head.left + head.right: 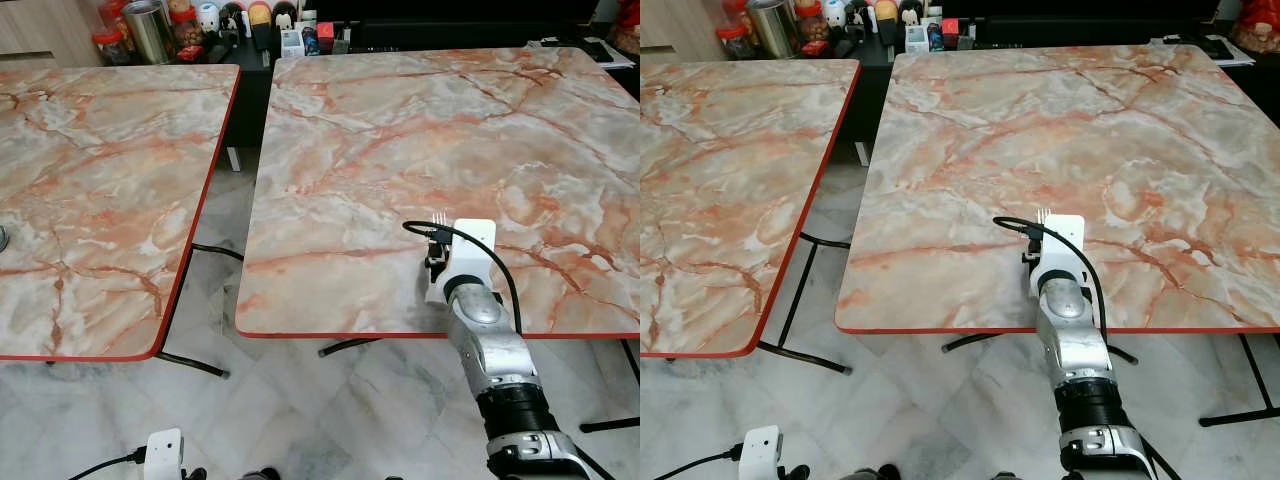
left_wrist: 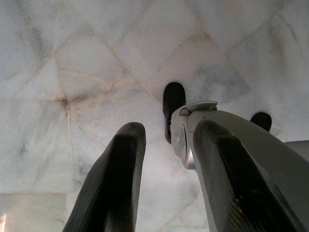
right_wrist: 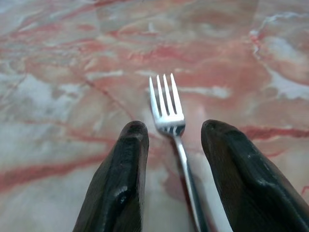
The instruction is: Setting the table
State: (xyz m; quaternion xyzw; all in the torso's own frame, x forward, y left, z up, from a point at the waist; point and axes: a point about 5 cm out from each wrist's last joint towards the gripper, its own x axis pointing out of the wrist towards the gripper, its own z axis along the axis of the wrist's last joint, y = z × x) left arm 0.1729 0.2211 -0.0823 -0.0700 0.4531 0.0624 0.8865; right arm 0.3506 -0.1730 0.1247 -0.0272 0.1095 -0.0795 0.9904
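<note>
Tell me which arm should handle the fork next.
Right. Its claw is open over the table with the fork between its fingers; the left claw hangs by the floor.

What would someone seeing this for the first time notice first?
The right gripper, open over the near edge of the right marble table, with a silver fork lying between its fingers, tines pointing away. A second marble table stands to the left, and the left gripper hangs over the tiled floor.

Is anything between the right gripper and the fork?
Nothing visible. The fork lies on the table between the open fingers of the right gripper, its handle running back between them.
</note>
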